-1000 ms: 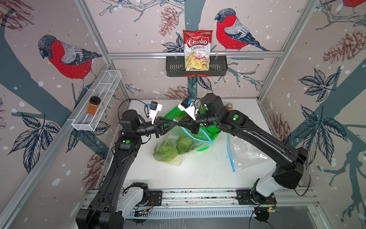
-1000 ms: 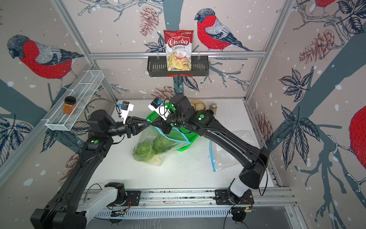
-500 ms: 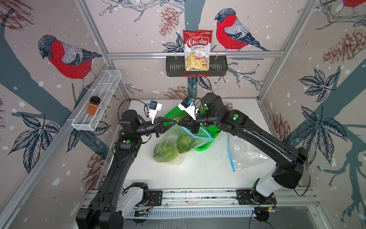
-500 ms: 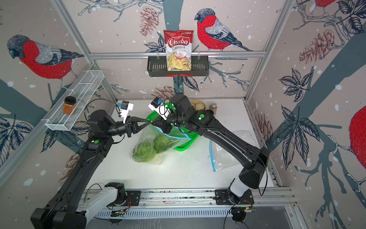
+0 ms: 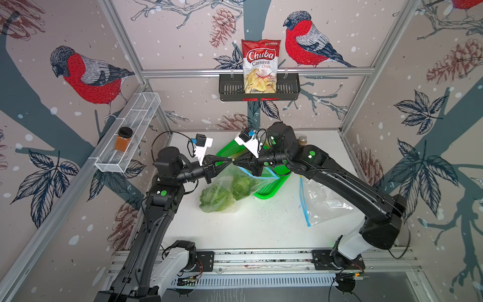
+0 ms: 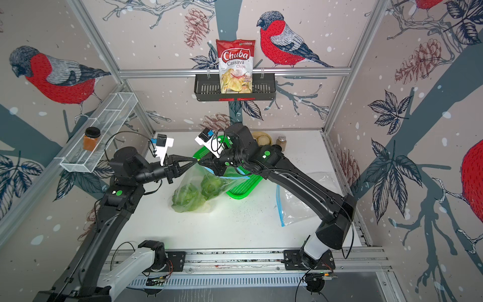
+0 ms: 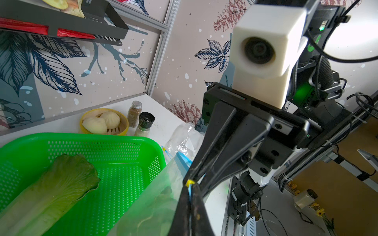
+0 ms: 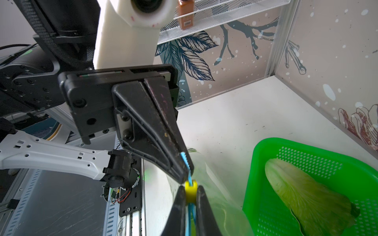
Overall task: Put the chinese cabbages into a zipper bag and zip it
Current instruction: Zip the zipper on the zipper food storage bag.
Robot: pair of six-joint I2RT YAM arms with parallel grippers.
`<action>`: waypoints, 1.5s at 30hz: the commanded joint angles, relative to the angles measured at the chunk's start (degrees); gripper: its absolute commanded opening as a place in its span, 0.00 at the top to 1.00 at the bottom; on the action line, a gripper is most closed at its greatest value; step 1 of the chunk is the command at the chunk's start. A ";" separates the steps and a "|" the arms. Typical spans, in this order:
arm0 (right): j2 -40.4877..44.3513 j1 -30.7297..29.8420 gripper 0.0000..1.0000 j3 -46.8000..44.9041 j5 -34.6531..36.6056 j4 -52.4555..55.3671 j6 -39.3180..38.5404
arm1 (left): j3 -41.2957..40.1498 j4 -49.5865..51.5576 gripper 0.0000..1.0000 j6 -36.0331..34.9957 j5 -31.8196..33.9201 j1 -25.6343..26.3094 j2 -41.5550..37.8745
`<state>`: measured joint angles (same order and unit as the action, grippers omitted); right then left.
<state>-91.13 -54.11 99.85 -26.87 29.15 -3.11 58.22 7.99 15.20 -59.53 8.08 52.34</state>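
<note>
A clear zipper bag (image 5: 224, 180) hangs between both grippers above the table, and its bottom rests on the table. Two chinese cabbages (image 5: 215, 197) (image 5: 241, 184) lie inside it. A third cabbage (image 7: 51, 194) lies in the green basket (image 7: 102, 141). My left gripper (image 7: 190, 189) is shut on the end of the bag's blue zipper strip. My right gripper (image 8: 191, 191) is shut on the yellow slider (image 8: 191, 194), tip to tip with the left gripper (image 5: 230, 162). From there the blue strip (image 5: 261, 174) runs down over the basket.
Another zipper bag (image 5: 324, 198), empty, lies flat at the right. A yellow bowl of buns (image 7: 102, 122) and two spice jars (image 7: 134, 114) stand at the back by the wall. A chips bag (image 5: 260, 68) sits in a black rack. A wire shelf (image 5: 130, 130) with a jar hangs at the left.
My left gripper's jaws have closed on the zipper end beside the slider. Both arms and the bag stay in nearly the same place.
</note>
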 commanded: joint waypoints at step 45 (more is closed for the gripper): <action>10.82 5.63 0.94 -13.82 4.47 4.81 0.87 | 5.73 12.09 1.00 -9.90 14.03 -5.75 -3.82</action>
<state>-80.42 -48.38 85.73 -22.63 35.05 -3.03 65.41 23.35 3.16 -43.51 2.48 49.30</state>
